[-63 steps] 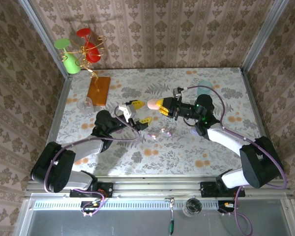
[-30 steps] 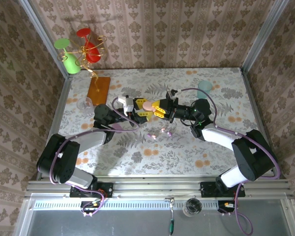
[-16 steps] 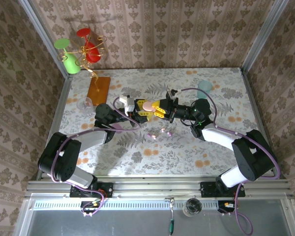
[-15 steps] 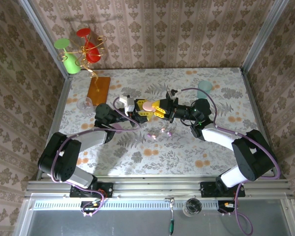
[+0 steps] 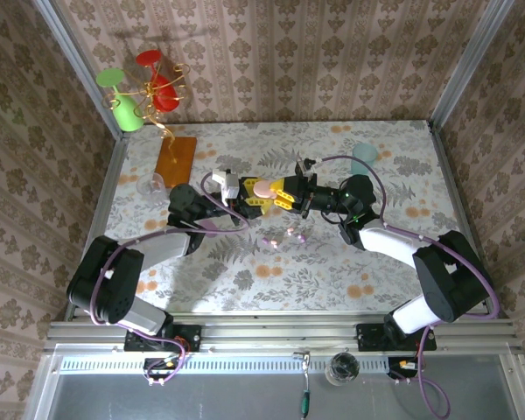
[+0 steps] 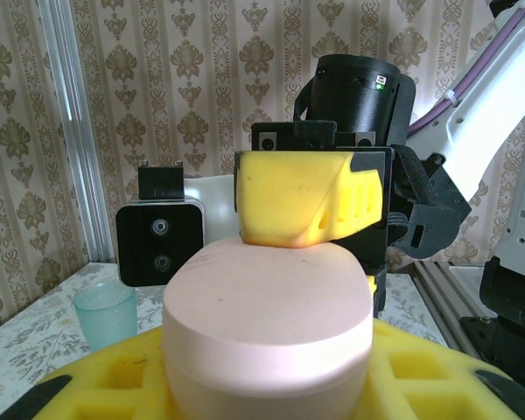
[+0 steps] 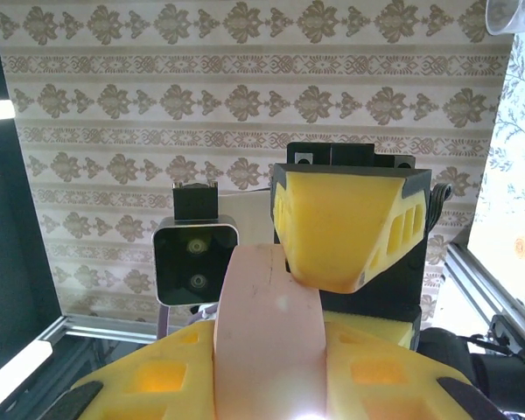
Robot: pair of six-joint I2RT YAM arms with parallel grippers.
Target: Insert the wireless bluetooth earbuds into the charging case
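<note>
Left claw (image 5: 250, 196) of mine is closed tight on the 9 o'clock side of the pink charging case (image 5: 263, 186), and my right claw (image 5: 280, 192) is clamped on that same case from 3 o'clock, so we hold it between us over the middle of the desk (image 5: 350, 280). Tiny glossy earbuds (image 5: 290, 234) lie loose on the desk at about 5 o'clock from the case, near it but apart from both claws.

Yellow fingers (image 7: 346, 227), purple cables (image 5: 343, 158)
</note>
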